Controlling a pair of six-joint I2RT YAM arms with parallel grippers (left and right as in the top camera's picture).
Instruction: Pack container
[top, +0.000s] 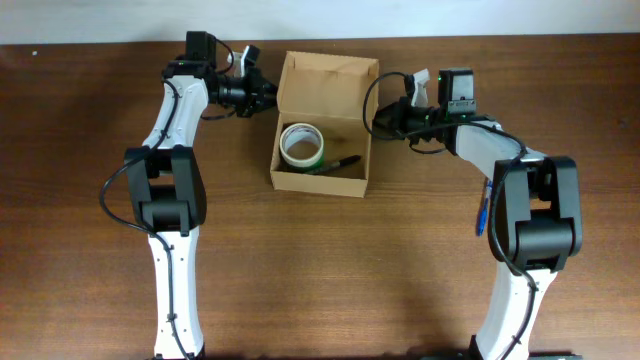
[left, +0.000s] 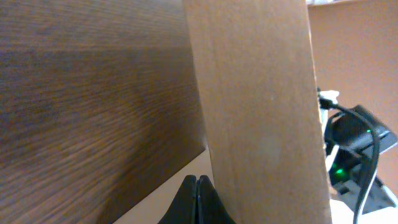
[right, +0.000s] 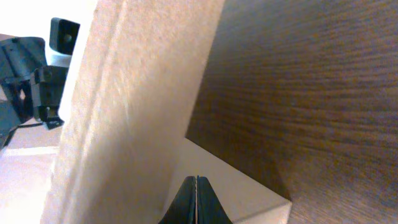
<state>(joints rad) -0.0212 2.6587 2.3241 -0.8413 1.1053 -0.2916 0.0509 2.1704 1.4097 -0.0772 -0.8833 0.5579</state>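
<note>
The tan cardboard container (top: 318, 182) stands open at the table's middle back, its lid flap (top: 330, 68) raised at the far side. Inside lie a white tape roll (top: 300, 143) and a black marker (top: 336, 162). My left gripper (top: 266, 92) is shut and empty, its tips at the left edge of the box's raised lid. My right gripper (top: 379, 118) is shut and empty, its tips at the box's right outer wall (right: 130, 124). The shut fingertips show in the left wrist view (left: 197, 190) and the right wrist view (right: 197, 190).
A blue pen (top: 482, 210) lies on the brown wooden table (top: 330, 280) beside the right arm. The table's far edge meets a pale wall just behind the box.
</note>
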